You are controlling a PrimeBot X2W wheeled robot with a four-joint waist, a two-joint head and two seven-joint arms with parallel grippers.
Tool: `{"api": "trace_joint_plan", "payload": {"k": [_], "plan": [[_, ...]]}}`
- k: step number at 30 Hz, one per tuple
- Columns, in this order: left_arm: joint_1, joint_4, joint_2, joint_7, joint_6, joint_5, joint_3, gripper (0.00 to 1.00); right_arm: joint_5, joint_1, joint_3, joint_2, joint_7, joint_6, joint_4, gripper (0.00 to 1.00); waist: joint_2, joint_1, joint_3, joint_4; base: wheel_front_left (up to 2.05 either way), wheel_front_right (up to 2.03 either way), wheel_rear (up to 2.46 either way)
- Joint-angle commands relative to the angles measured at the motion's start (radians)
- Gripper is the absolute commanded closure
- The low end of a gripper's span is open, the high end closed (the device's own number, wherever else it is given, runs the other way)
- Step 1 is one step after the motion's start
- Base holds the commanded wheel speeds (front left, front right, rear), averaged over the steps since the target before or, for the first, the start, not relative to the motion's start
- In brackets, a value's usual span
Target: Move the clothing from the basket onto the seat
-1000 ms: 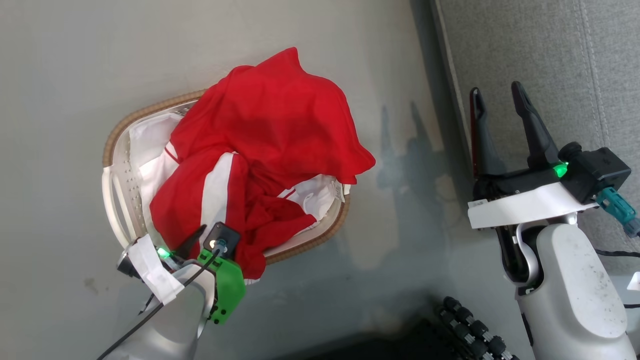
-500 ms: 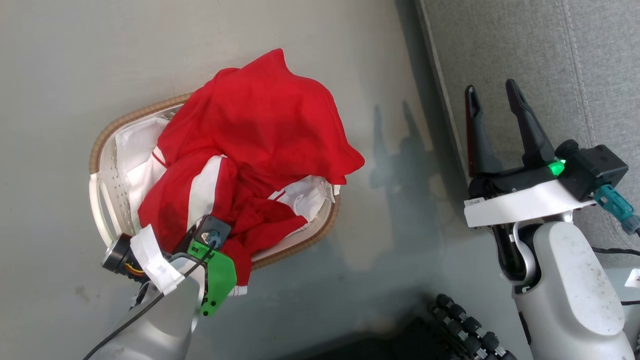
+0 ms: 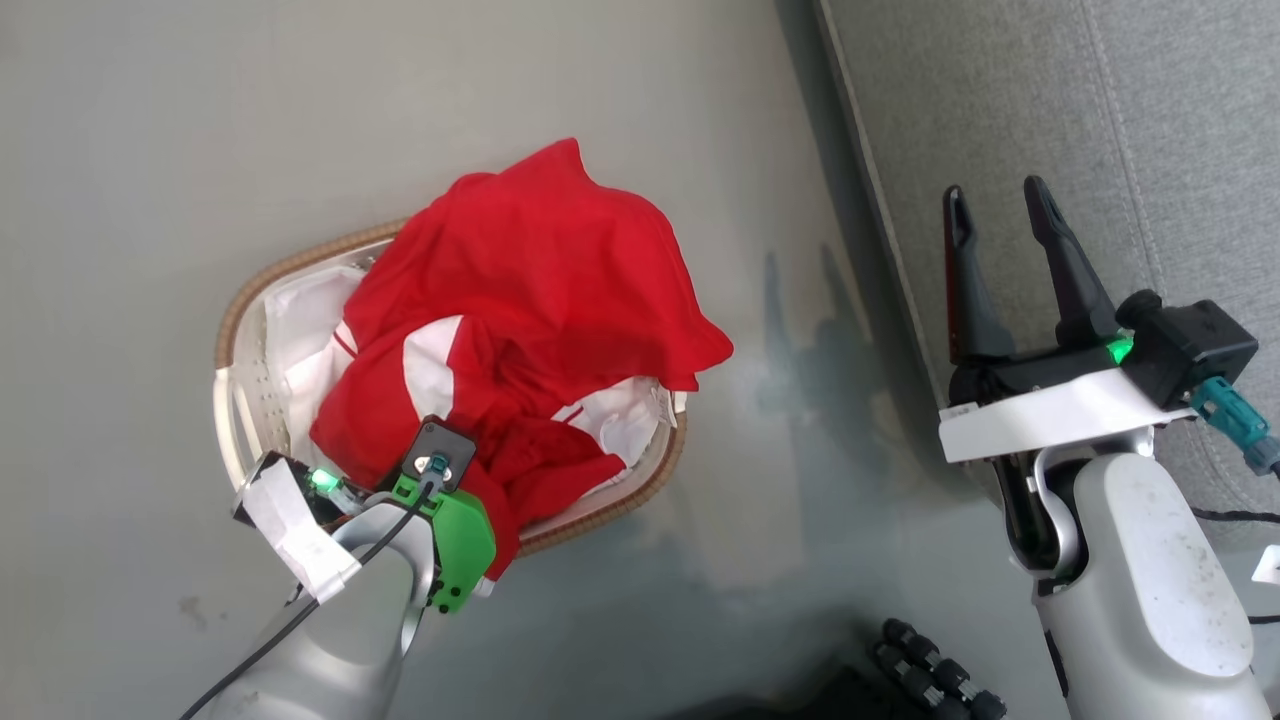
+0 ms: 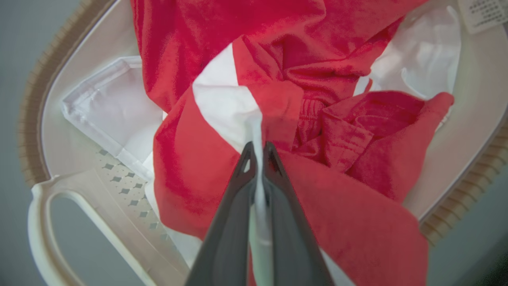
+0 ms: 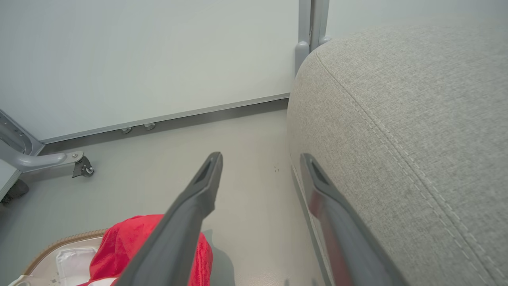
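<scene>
The clothing [image 3: 540, 290] lies heaped in the basket [image 4: 27, 131] on the floor [image 3: 200, 120]. Its long axis slants from the basket's near rim to the far rim, where a red peak spills over. At the near rim the left gripper [image 4: 258, 149] is clenched on a white fold of a stripe. The right gripper [image 3: 995, 195] hangs released, fingers spread, holding nothing, beside the edge of the seat [image 3: 1100, 120] that faces the basket. A strip of floor lies between basket and seat.
</scene>
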Motion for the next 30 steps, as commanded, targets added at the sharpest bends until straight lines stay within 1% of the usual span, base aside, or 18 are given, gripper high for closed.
{"api": "trace_joint_plan", "payload": {"k": [1,5,9,14,21,26,30], "plan": [[0.016,-0.017,-0.005,-0.017,-0.01,-0.01,0.005,1.0,-0.012,0.015,-0.009,-0.004,-0.005,0.0,0.008,0.0,0.0,-0.0001,-0.052,0.021,0.0,0.0,0.0],[0.043,-0.078,-0.008,-0.043,-0.031,-0.044,0.016,1.0,-0.037,0.043,-0.029,-0.004,-0.005,0.0,0.018,0.0,0.0,-0.0001,-0.123,0.047,0.0,0.0,0.0],[0.078,-0.175,-0.008,-0.048,-0.049,-0.07,0.031,1.0,-0.067,0.077,-0.046,-0.004,-0.005,0.0,0.03,0.0,0.0,-0.0001,-0.202,0.079,0.0,0.0,0.0],[0.148,-0.349,0.015,-0.048,-0.068,-0.095,0.049,1.0,-0.097,0.119,-0.053,-0.004,-0.005,0.0,0.043,0.0,0.0,-0.0001,-0.301,0.11,0.0,0.0,0.0],[0.209,-0.519,0.043,-0.049,-0.086,-0.089,0.039,1.0,-0.127,0.181,-0.042,-0.004,-0.005,0.0,0.06,0.0,0.0,-0.0001,-0.431,0.143,0.0,0.0,0.0],[0.19,-0.591,0.06,-0.041,-0.095,-0.089,0.033,1.0,-0.129,0.222,-0.022,-0.004,-0.005,0.0,0.072,0.0,0.0,-0.0001,-0.512,0.159,0.0,0.0,0.0],[0.148,-0.656,0.078,0.0,-0.11,-0.079,0.013,1.0,-0.134,0.249,0.003,-0.004,-0.005,0.0,0.08,0.0,0.0,-0.0001,-0.566,0.168,0.0,0.0,0.0]]}}
